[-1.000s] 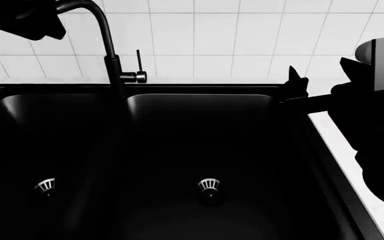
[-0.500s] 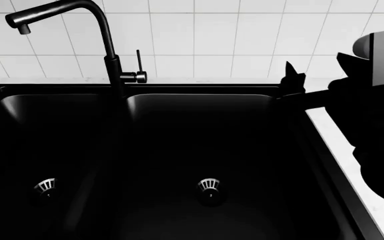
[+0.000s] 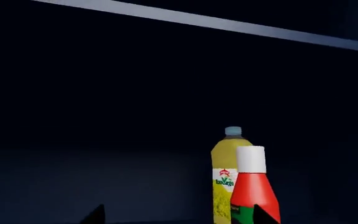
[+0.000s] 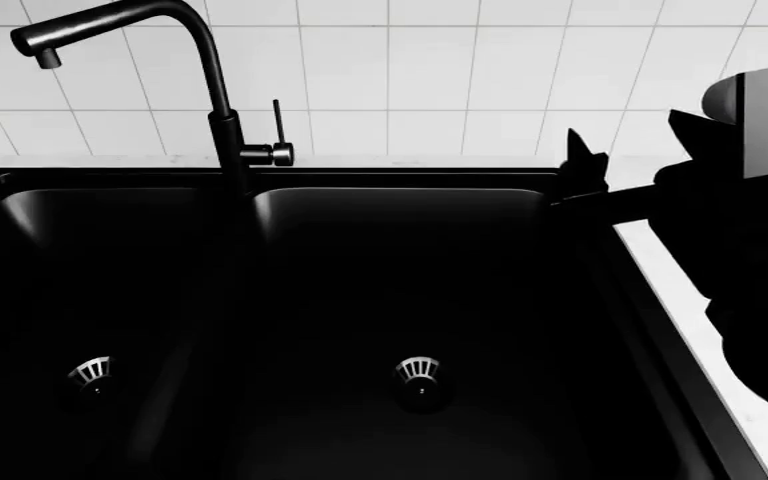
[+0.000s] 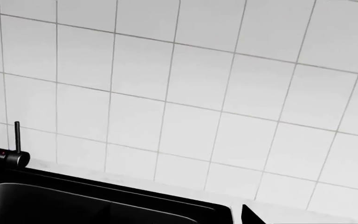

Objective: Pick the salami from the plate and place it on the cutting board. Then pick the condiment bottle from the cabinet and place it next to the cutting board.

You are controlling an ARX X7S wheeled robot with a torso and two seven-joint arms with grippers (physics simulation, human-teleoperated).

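Since the earlier head frames, the left arm is gone from upper left. Its left end effector (image 3: 175,217), tips spread open, is aimed at the condiment bottle (image 3: 253,191) in the cabinet, lower right, beside a yellow bottle (image 3: 225,177). The right end effector's (image 4: 584,165) state cannot be told.

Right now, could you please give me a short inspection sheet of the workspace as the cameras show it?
Surface: white countertop beside a black double sink, both basins bare but for their drains.
Job's things: condiment bottle upright in the dark cabinet; salami, plate and cutting board not in view.
Clutter: yellow oil bottle close behind the condiment bottle.
Grippers: left gripper level with the condiment bottle, only its fingertips showing, nothing between them; right gripper over the sink's far right corner, jaw state unclear.
Cables: nothing seen.
Surroundings: white tiled wall, black faucet.
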